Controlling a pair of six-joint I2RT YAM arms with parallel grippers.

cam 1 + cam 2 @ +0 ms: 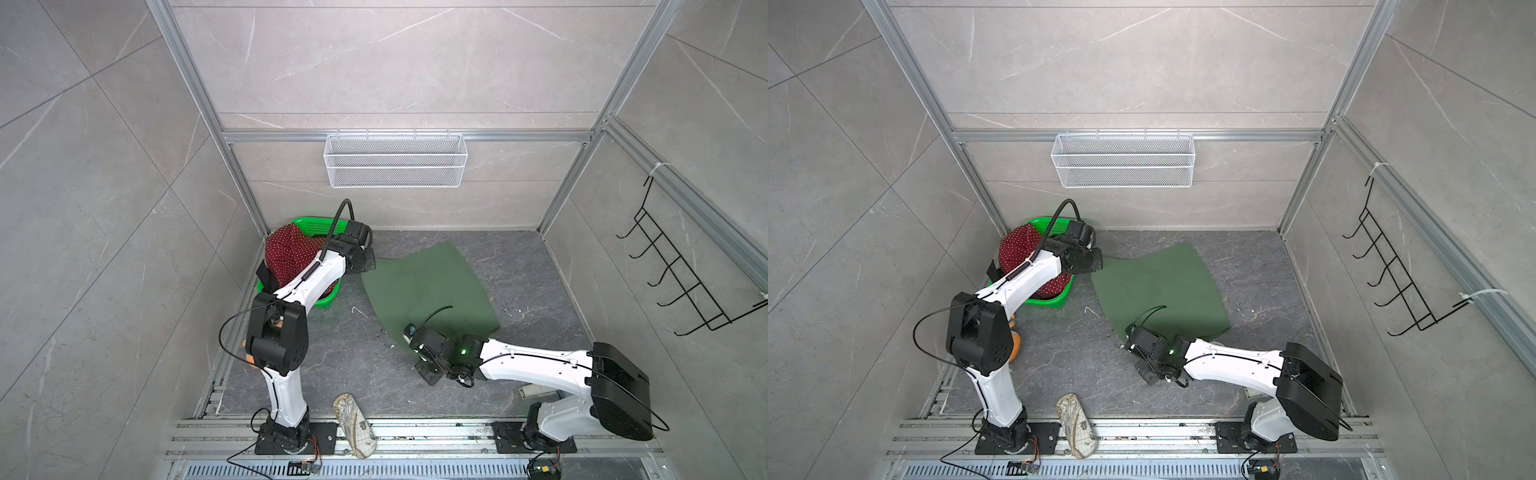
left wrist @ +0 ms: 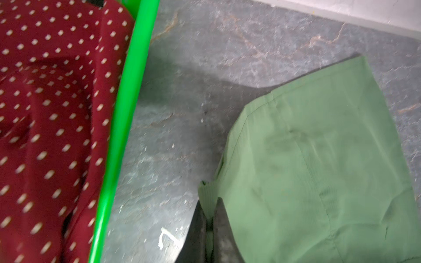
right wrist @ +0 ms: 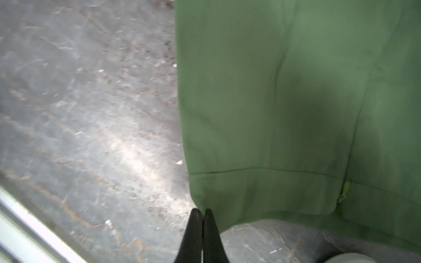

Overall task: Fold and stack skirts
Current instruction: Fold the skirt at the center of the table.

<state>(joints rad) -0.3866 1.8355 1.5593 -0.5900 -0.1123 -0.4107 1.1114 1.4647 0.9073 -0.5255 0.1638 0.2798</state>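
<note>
In both top views the dark green skirt (image 1: 428, 291) (image 1: 1158, 291) is spread out with its left side held up off the grey surface (image 1: 519, 270) at the centre of the frame. The left arm (image 1: 316, 278) reaches to its upper-left corner and the right arm (image 1: 532, 365) to its lower-left edge; from above I cannot tell how either arm's jaws stand. Left of centre, the red polka-dot skirt (image 1: 286, 253) (image 1: 1017, 249) is heaped in the green basket (image 1: 318, 224) (image 1: 1050, 303), partly hidden by the left arm. In the left wrist view the left jaws are pressed together, pinching a small fold at the corner of the dark green skirt (image 2: 319, 159); the red polka-dot skirt (image 2: 45, 113) lies inside the basket's rim (image 2: 127, 113), with bare surface between the two. In the right wrist view the right jaws are pressed together on the corner of the dark green skirt (image 3: 284, 102), right at its stitched hem band, and the cloth nearby hangs slightly off the surface.
</note>
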